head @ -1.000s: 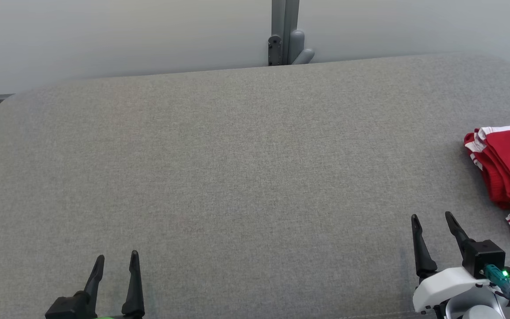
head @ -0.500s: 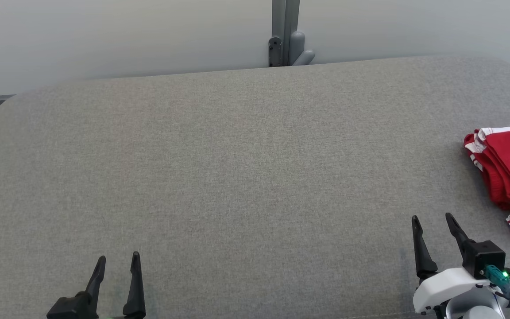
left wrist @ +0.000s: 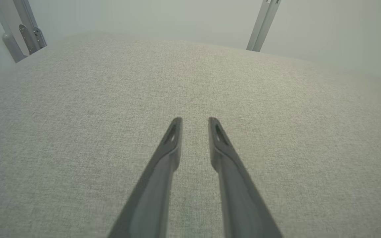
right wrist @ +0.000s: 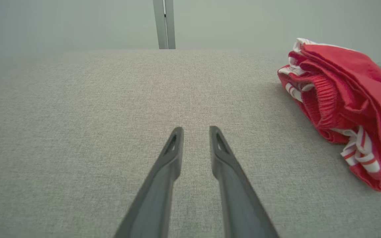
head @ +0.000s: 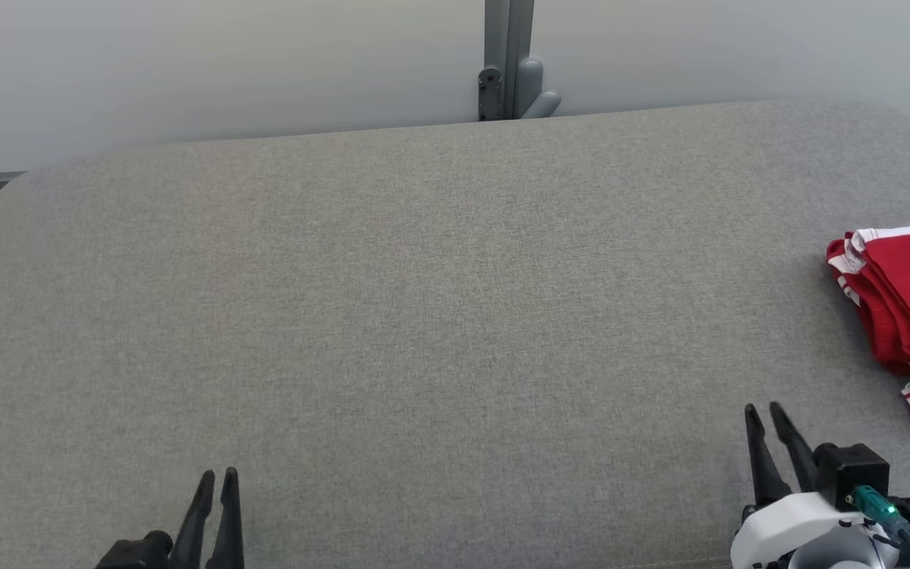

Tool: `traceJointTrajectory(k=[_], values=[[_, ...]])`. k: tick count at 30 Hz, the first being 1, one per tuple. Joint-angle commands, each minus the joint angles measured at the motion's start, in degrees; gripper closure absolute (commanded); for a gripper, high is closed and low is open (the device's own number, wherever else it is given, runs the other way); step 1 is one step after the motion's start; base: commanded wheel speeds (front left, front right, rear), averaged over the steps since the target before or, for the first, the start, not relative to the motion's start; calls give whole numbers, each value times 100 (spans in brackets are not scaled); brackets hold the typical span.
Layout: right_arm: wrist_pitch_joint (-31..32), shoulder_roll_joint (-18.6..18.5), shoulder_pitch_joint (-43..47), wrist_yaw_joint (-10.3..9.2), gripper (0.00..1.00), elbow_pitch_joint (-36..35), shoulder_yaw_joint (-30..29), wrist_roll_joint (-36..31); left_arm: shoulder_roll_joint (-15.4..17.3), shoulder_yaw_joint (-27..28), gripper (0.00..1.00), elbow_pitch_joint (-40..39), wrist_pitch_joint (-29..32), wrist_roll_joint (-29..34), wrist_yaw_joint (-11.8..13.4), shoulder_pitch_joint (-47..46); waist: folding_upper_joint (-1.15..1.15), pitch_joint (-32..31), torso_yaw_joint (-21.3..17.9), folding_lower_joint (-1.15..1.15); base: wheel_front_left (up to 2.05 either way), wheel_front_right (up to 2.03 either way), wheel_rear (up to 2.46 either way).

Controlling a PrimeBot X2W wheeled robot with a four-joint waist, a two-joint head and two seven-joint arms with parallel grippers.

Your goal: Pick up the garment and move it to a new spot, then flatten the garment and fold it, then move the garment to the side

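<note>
Nearest the robot, the left gripper (head: 218, 474) sat low at the near edge of the grey fabric-covered desk (head: 423, 276). Its two long dark fingers stood only a narrow gap apart, with nothing between them. In the left wrist view the same gripper (left wrist: 194, 119) pointed out over bare grey weave.

The right gripper (head: 763, 409) was on the other side, a little further in. Its fingers were likewise nearly drawn together but parted, and empty. It touched no cloth.

Further out and to the right lay the red garment with white striped trim (head: 909, 292). It was a layered bundle at the desk's right edge, running partly out of the head view. In the right wrist view the garment (right wrist: 342, 89) showed a ribbed band and stacked folds. It was well apart from that gripper's fingers and to their right.

Beyond the far edge stood a grey metal post (head: 509, 55) against a pale wall.

With the garment bundled at the side and both grippers clear of it, this looked like either the close of the last step or the moment before the first pick. The pictures alone did not settle which. If a pick was due, the right arm would have to swing right and forward. It would need to spread its fingers wider and close on the near stacked edge, so that all the layers lifted together.
</note>
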Motion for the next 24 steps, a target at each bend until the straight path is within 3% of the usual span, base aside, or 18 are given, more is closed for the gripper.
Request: traceJointTrajectory(k=[1, 4, 24], values=[[11, 6, -7, 0, 100, 38, -10, 18, -2, 2, 100, 25, 5, -20, 0, -2, 0, -1, 0, 0, 0, 0, 0], [56, 35, 1, 0, 100, 167, -28, 109, -9, 3, 100, 134, 28, -105, 0, -5, 0, -3, -2, 0, 0, 0, 0], [579, 8, -120, -2, 100, -59, -33, 2460, 3, 197, 100, 44, 584, -2096, -11, -329, 8, -38, -31, 0, 0, 0, 0]])
